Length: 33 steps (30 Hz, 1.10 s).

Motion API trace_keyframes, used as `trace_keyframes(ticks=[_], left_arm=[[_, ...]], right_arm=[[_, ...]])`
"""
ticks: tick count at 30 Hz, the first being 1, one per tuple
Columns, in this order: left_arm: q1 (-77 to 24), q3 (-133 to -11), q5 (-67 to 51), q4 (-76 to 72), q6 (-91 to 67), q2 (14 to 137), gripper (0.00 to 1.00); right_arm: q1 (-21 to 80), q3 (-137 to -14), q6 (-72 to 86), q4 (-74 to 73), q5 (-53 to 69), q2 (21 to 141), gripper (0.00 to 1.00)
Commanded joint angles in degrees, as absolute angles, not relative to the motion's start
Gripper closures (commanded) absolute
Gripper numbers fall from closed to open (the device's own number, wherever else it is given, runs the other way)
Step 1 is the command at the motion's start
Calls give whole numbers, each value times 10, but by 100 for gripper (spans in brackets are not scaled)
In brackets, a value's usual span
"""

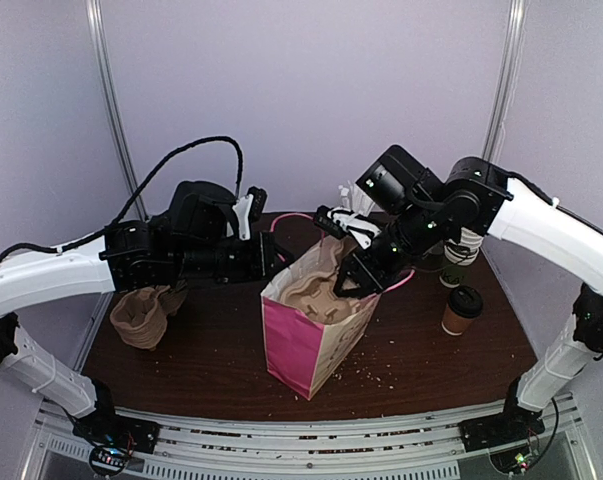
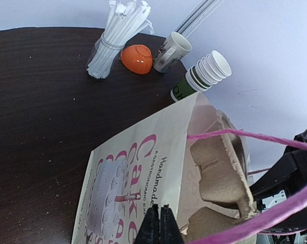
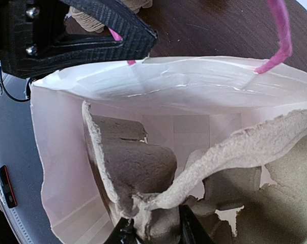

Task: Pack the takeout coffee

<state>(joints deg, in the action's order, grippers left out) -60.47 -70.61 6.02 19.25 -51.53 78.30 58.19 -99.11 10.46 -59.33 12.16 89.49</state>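
Observation:
The takeout coffee [image 1: 462, 310], a brown paper cup with a black lid, stands upright on the table, to the right of the pink-and-white paper bag [image 1: 311, 335] and apart from both grippers. My left gripper [image 1: 278, 262] is shut at the bag's [image 2: 128, 178] left rim by the pink handle [image 2: 255, 136], holding the mouth open. A beige pulp cup carrier [image 3: 138, 168] sits tilted inside the bag [image 3: 66, 168]. My right gripper [image 3: 156, 233] grips the carrier's edge, and its fingers [image 3: 191, 229] reach into the bag from the right.
A second pulp carrier [image 1: 146, 315] lies at the table's left edge. At the back right stand a stack of lidless cups [image 2: 206, 71], a mug [image 2: 171, 51], an orange bowl [image 2: 137, 58] and a glass of white straws [image 2: 115, 40]. Crumbs dot the dark tabletop [image 1: 421, 360].

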Motion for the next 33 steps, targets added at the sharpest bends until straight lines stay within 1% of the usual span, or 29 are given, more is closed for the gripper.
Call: trace_keyframes(ticks=[1, 5, 8, 11, 17, 22, 30, 33], left_arm=[[-602, -705, 71, 187, -507, 770, 100], [-602, -701, 83, 190, -507, 762, 100], [-602, -701, 88, 189, -505, 759, 100], [-602, -703, 92, 189, -503, 759, 100], [-602, -695, 81, 185, -504, 760, 100], [-602, -693, 75, 184, -505, 760, 100], [-602, -690, 73, 181, -508, 757, 100], [-602, -686, 77, 181, -509, 753, 100]], right_arm=[[586, -993, 107, -600, 139, 917, 74], [585, -1001, 108, -611, 137, 909, 74], [586, -981, 110, -612, 127, 908, 74], [587, -970, 114, -597, 150, 913, 74], [606, -1023, 120, -586, 168, 927, 74], [613, -1068, 114, -611, 162, 942, 74], [614, -1022, 107, -603, 135, 954, 74], [613, -1004, 105, -592, 146, 959, 74]])
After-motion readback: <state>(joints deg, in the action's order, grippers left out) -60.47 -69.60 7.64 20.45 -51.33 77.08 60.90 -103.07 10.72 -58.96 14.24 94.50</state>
